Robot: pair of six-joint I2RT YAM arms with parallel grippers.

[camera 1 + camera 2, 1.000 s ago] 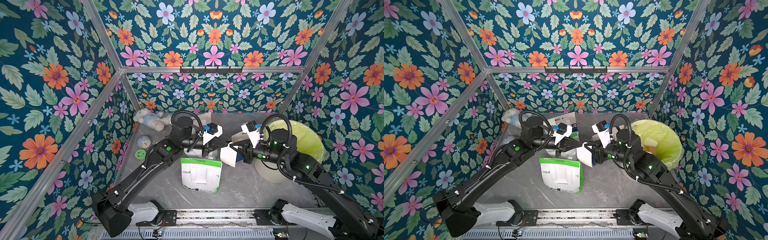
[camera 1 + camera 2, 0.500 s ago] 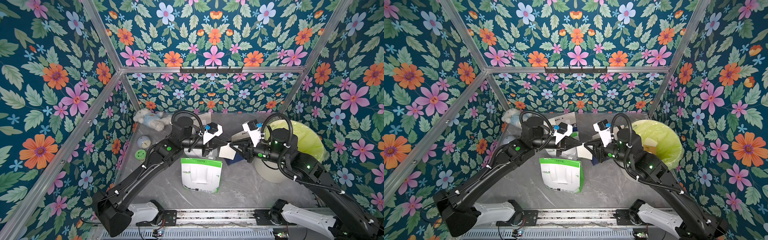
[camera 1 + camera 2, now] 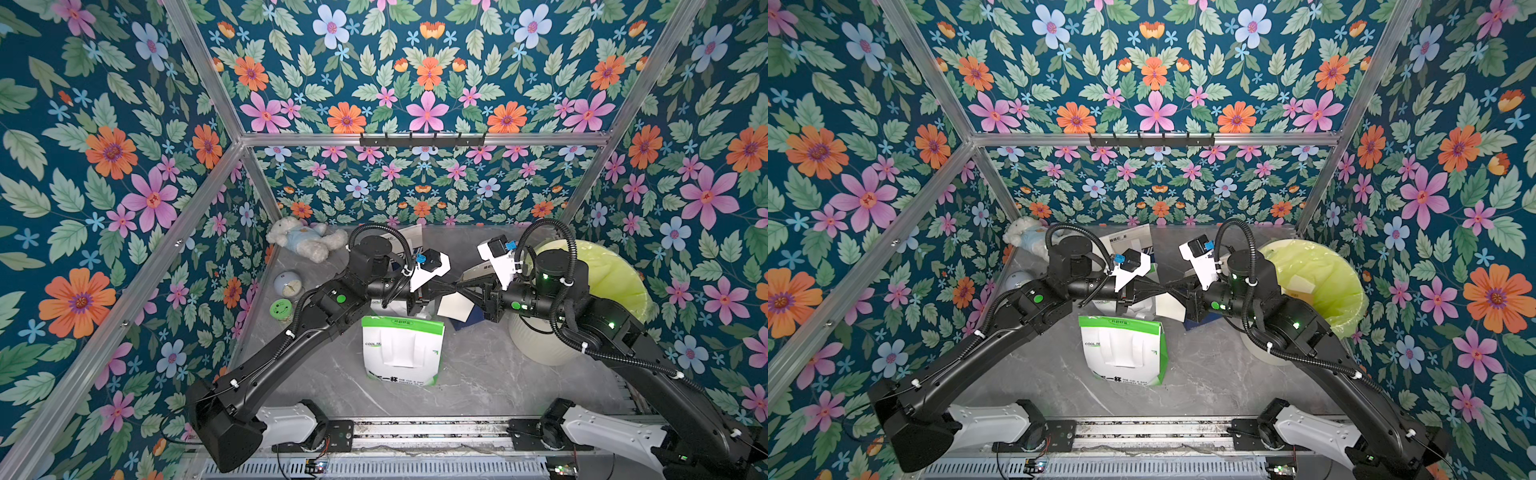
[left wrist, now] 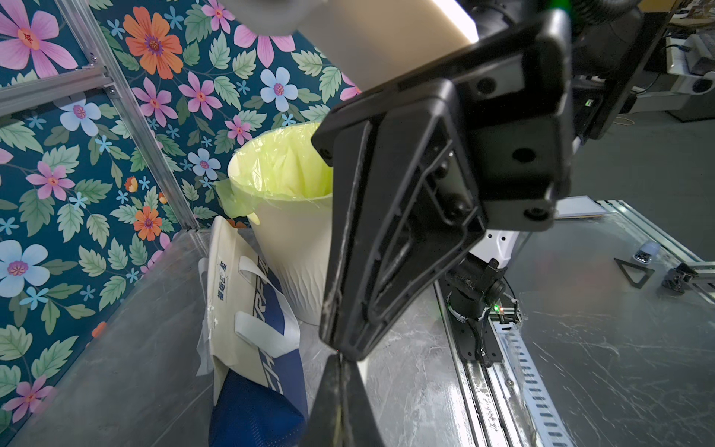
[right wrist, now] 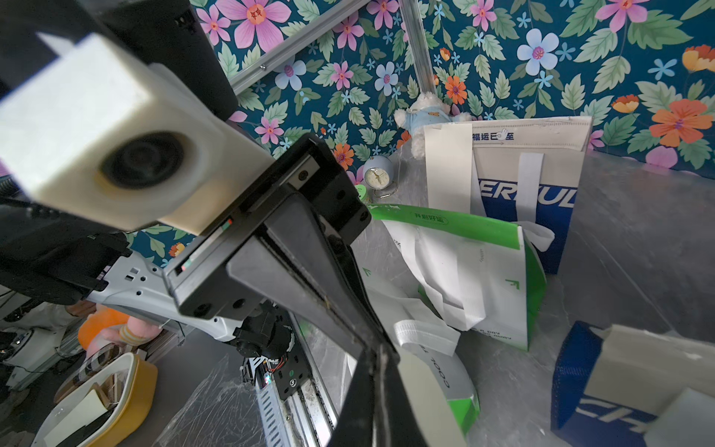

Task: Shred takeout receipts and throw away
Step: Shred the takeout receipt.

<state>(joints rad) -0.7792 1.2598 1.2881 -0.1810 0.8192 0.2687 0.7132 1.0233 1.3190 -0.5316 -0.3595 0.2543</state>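
Tearing step: left hand (image 3: 449, 288) and right hand (image 3: 461, 286), tip to tip, both look clamped on a receipt (image 3: 455, 308) hanging just below them; next, pull apart to rip it

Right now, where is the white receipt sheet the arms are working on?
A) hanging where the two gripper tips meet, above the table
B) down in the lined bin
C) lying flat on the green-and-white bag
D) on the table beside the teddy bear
A: in both top views the receipt hangs from the point where the shut left gripper and right gripper meet tip to tip, above the table.
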